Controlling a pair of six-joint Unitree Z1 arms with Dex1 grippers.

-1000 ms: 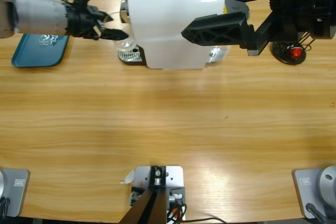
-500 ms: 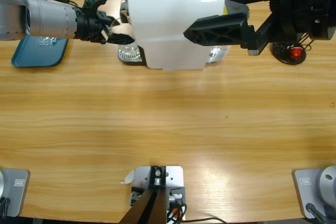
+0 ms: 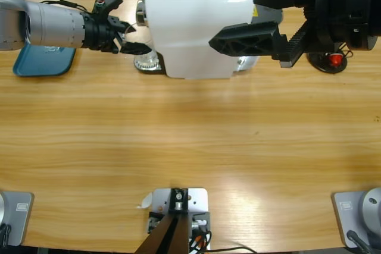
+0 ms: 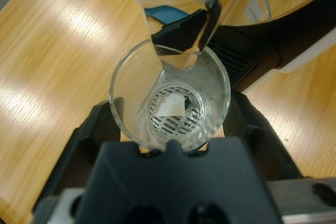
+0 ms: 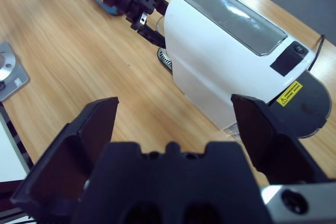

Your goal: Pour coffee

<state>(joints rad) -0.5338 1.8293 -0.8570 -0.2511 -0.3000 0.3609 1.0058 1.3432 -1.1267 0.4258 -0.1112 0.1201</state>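
Beside the coffee machine (image 3: pixel 190 28), left pincer (image 3: pixel 132 38) grips a glass (image 4: pixel 170 98).

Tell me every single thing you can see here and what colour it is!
Table: one, light wood, under everything.
Coffee machine: one, white, back middle of the table.
Glass: one, clear, on the machine's drip grate, between the left hand's jaws.
Tray: one, blue, back left.
Red-topped thing: one, black and red, back right; cannot tell what.
Left hand: black, around the glass.
Right hand: black, open, above the machine.
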